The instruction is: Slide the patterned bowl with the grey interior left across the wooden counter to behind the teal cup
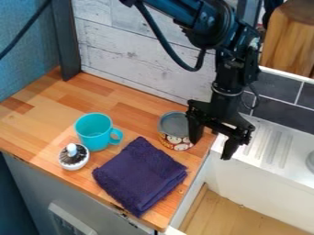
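At the right of the wooden bench, the black gripper hangs, jaws open, near a round patterned tin.

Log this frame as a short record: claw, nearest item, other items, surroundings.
Claw: black claw, open, hanging down at the counter's sink-side edge
Nearest item: patterned round tin, upright, beside one finger; contact unclear
Other items: turquoise mug, upright; folded purple cloth; small white pot with dark bristles
Surroundings: wooden counter, white sink
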You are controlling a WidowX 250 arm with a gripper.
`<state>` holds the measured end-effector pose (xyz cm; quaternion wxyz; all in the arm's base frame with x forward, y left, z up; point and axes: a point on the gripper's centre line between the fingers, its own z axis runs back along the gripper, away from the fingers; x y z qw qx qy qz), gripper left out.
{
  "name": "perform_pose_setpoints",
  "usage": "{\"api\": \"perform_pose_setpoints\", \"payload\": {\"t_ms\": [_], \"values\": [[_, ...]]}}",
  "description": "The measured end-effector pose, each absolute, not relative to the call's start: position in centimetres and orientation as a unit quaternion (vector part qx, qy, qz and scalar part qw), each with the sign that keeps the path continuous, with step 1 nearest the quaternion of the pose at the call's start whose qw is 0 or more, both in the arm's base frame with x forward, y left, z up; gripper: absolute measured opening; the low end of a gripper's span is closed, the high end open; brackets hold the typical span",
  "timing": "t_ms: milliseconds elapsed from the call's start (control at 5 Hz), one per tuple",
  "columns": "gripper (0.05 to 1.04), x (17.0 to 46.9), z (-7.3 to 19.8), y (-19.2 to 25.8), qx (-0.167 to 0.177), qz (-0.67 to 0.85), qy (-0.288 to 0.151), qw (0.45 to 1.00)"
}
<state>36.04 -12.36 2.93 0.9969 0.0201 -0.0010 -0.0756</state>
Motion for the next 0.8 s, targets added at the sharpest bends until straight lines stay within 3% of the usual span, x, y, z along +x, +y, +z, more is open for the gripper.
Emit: {"api": "perform_pose_setpoints", "payload": {"t_ms": [400,800], "values": [[1.001,36.3,1.5,-11.5,0.050,-0.078,0.000,0.996],[1.001,37.4,1.2,-6.3,0.074,-0.025,-0.004,0.997]]}}
